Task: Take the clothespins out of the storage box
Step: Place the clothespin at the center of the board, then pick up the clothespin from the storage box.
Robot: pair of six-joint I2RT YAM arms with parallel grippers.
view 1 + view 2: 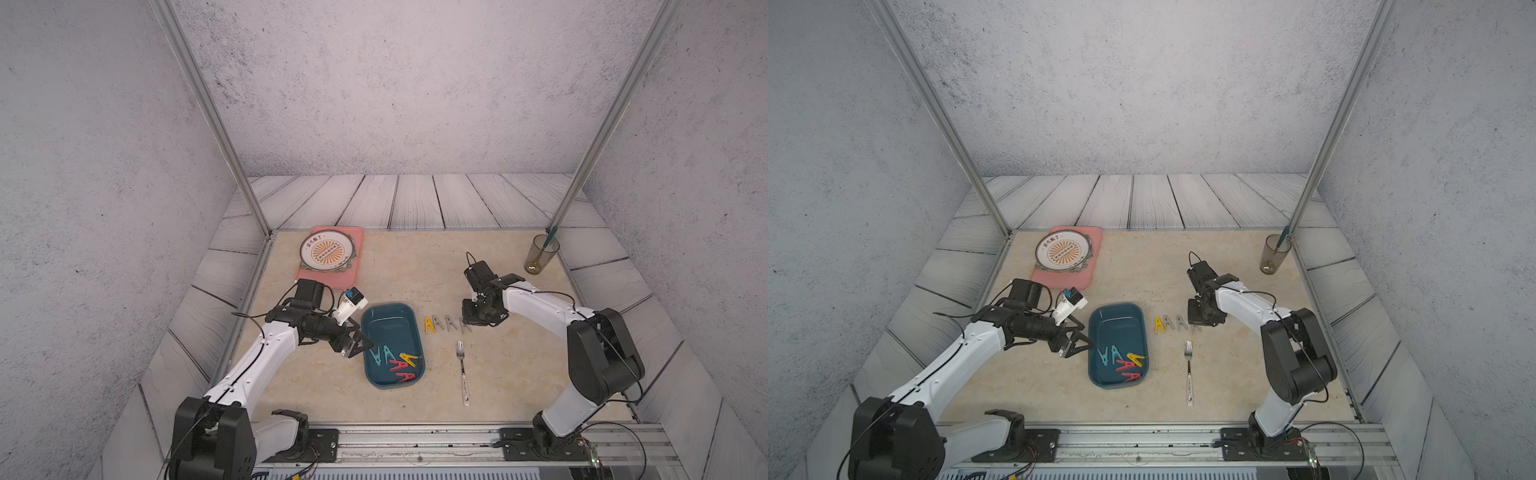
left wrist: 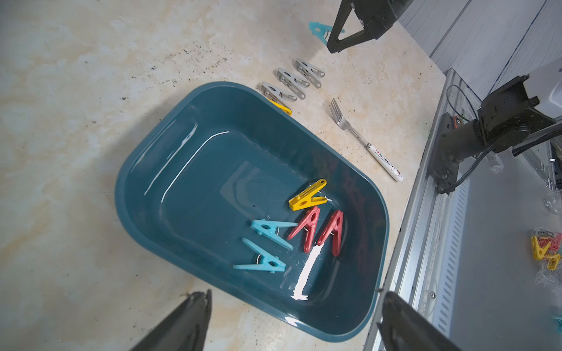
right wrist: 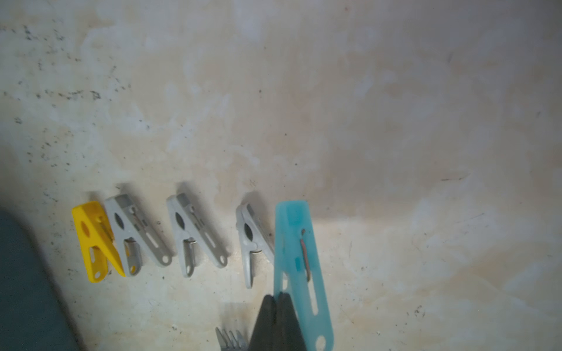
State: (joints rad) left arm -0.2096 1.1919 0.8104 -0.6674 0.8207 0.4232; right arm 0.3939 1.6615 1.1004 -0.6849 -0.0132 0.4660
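The dark teal storage box (image 1: 388, 308) (image 2: 143, 170) lies mid-table. In its near end lie two light blue clothespins (image 1: 382, 355) (image 2: 267, 243), two red ones (image 1: 401, 369) (image 2: 322, 231) and a yellow one (image 1: 409, 358) (image 2: 307, 196). My left gripper (image 1: 360, 343) (image 2: 296, 296) hovers open over the box's left rim, holding nothing. Right of the box, a yellow clothespin (image 1: 429, 325) (image 3: 94, 240) and three grey ones (image 1: 451, 323) (image 3: 194, 234) form a row on the table. At the row's right end, my right gripper (image 1: 470, 322) (image 3: 278, 296) is shut on a light blue clothespin (image 3: 296, 249) (image 2: 317, 29), low over the table.
A metal fork (image 1: 462, 370) lies in front of the row. A pink tray (image 1: 358, 266) with a plate (image 1: 328, 250) sits at the back left. A glass (image 1: 540, 255) with a teal-handled utensil stands at the back right. The metal rail (image 1: 415, 440) runs along the front edge.
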